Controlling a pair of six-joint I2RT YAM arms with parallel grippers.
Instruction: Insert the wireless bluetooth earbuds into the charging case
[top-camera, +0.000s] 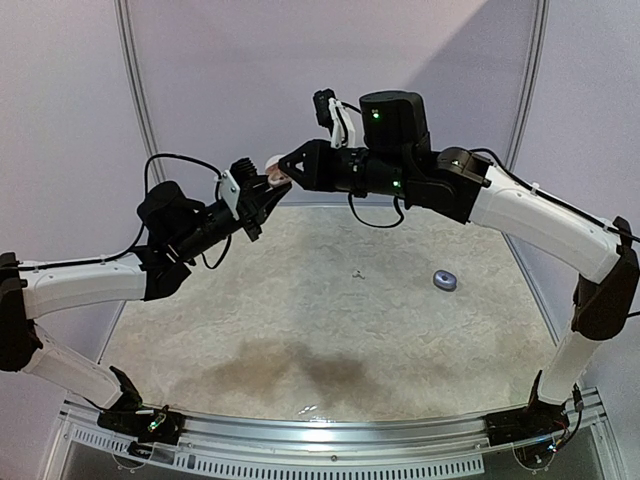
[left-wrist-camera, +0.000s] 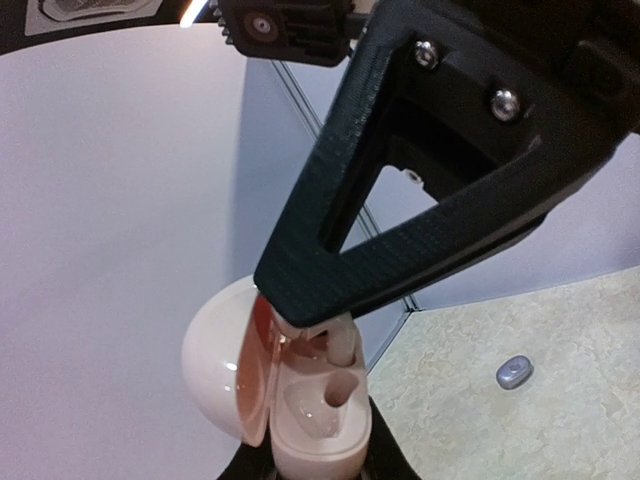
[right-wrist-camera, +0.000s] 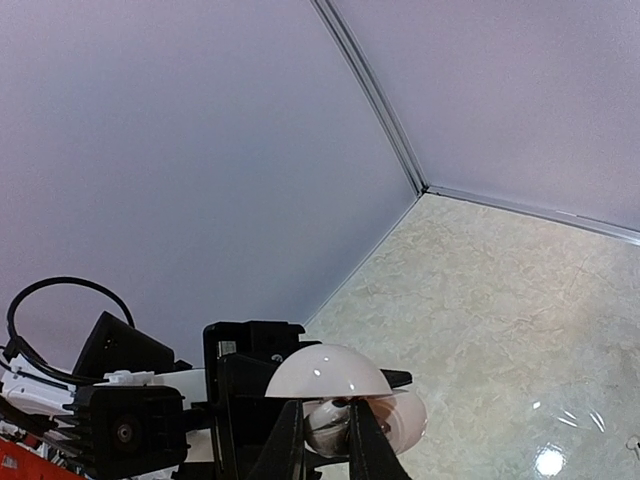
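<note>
Right fingers (left-wrist-camera: 400, 255), black and triangular, are filling the left wrist view from 1 o'clock and are pinching narrowly on a pale bud (left-wrist-camera: 340, 347) at their tips. The right gripper (left-wrist-camera: 300, 305) is holding this bud against the top of the case (left-wrist-camera: 320, 440); whether the bud is sitting fully in its socket cannot be told. Left fingers (left-wrist-camera: 385, 460) are clamping the case body from both sides at 6 o'clock, and the case is standing upright between them. Its lid (left-wrist-camera: 215, 360) is hanging open toward 9 o'clock, showing a pinkish inner face. One empty socket is showing in the body, nearer the camera.

Seen from the right wrist, the right gripper (right-wrist-camera: 328, 432) is gripping the bud (right-wrist-camera: 326, 422) at 6 o'clock. The white dome of the lid (right-wrist-camera: 325, 375) is lying just above the tips.

Seen from above, both arms are holding their tips together in mid-air at 12 o'clock, well above the table (top-camera: 300, 330). The left gripper (top-camera: 264, 190) is pointing in from 9 o'clock and the right gripper (top-camera: 284, 170) from 3 o'clock, with the case (top-camera: 272, 172) sitting between them. A grey oval object is lying alone on the table at 3 o'clock, well apart from both grippers. The same grey oval object is showing at 4 o'clock in the left wrist view.
</note>
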